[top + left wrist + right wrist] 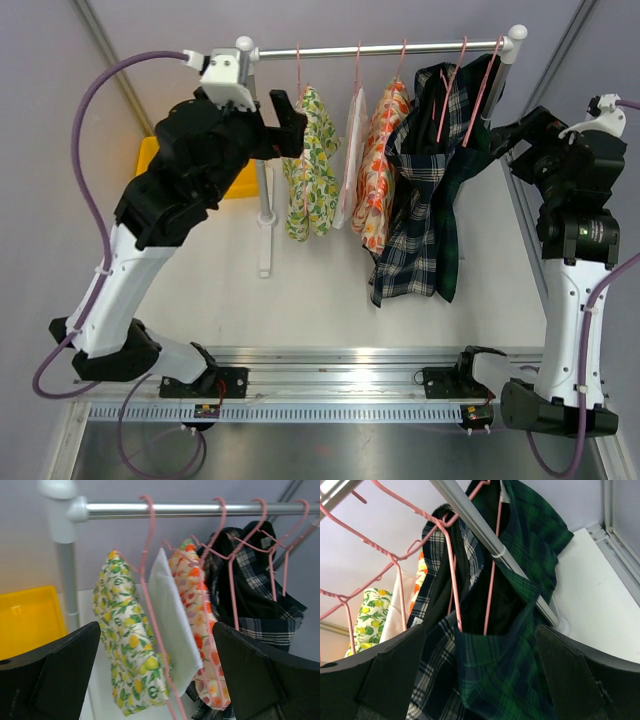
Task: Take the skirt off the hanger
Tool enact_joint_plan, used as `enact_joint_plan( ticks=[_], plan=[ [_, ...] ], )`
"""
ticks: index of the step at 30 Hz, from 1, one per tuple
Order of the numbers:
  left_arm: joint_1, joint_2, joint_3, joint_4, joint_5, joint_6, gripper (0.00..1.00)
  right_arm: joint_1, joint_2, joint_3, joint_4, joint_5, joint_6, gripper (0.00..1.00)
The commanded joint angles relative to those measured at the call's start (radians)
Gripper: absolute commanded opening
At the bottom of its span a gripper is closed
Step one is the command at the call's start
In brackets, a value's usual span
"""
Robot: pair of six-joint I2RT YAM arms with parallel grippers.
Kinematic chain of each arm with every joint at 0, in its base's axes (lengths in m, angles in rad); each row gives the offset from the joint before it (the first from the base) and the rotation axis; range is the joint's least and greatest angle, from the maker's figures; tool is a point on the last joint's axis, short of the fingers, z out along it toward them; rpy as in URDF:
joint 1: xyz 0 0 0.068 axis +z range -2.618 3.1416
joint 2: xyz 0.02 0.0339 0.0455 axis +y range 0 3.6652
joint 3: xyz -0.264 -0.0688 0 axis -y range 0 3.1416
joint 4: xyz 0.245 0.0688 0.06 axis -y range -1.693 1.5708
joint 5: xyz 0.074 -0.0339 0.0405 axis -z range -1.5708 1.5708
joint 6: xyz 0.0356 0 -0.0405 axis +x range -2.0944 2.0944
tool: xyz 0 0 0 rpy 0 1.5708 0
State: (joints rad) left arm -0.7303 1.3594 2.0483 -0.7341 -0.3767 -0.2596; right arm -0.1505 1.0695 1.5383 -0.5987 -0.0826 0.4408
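Approach stage: left claw (285, 122) and right claw (512, 138) both gaped wide, holding nothing. The green plaid skirt (520, 645) (I think that's the one) hung on its pink hanger (453, 585) at the rail's (400, 47) right end, just beside the right claw. Next it needed to pinch the fabric and slide it off.

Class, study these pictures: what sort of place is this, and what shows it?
Probably a robotics test bench, not a home wardrobe: two robot arms bolted to a white table, a small metal rail on it carrying garments on pink hangers, plain panels around.
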Motion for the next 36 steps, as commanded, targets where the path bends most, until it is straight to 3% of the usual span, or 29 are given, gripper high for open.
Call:
enact_joint_plan(
  ticks=[1,3,9,17,20,25,26,28,34,36],
  plan=[
    [-0.084,0.076,0.102,-0.056,-0.123,0.06,0.99,0.005,0.055,0.072,0.072,-0.064,0.001,0.99],
    [-0.112,0.066,0.064,-0.038,-0.137,0.056,0.99,0.005,0.122,0.124,0.079,-0.091,0.013,0.98],
    [-0.119,-0.124,-0.255,0.059,-0.151,0.022,0.99,0.022,0.279,0.245,0.08,-0.132,0.022,0.93],
    [-0.119,-0.278,-0.456,0.061,-0.182,-0.013,0.99,0.115,0.42,0.359,0.085,-0.071,-0.023,0.87],
    [-0.119,-0.318,-0.514,0.067,-0.186,-0.026,0.99,0.135,0.455,0.394,0.077,-0.051,-0.03,0.74],
    [-0.119,-0.359,-0.572,0.059,-0.192,-0.035,0.99,0.146,0.489,0.408,0.06,-0.023,-0.042,0.65],
    [-0.119,-0.367,-0.58,0.059,-0.192,-0.038,0.99,0.144,0.494,0.405,0.059,-0.017,-0.043,0.58],
    [-0.119,-0.379,-0.605,0.061,-0.191,-0.038,0.99,0.144,0.495,0.398,0.05,0.001,-0.051,0.57],
    [-0.119,-0.393,-0.642,0.07,-0.171,-0.052,0.99,0.146,0.486,0.359,0.054,0.017,-0.063,0.37],
    [-0.119,-0.394,-0.654,0.075,-0.159,-0.058,0.99,0.144,0.489,0.355,0.048,0.017,-0.073,0.09]
  ],
)
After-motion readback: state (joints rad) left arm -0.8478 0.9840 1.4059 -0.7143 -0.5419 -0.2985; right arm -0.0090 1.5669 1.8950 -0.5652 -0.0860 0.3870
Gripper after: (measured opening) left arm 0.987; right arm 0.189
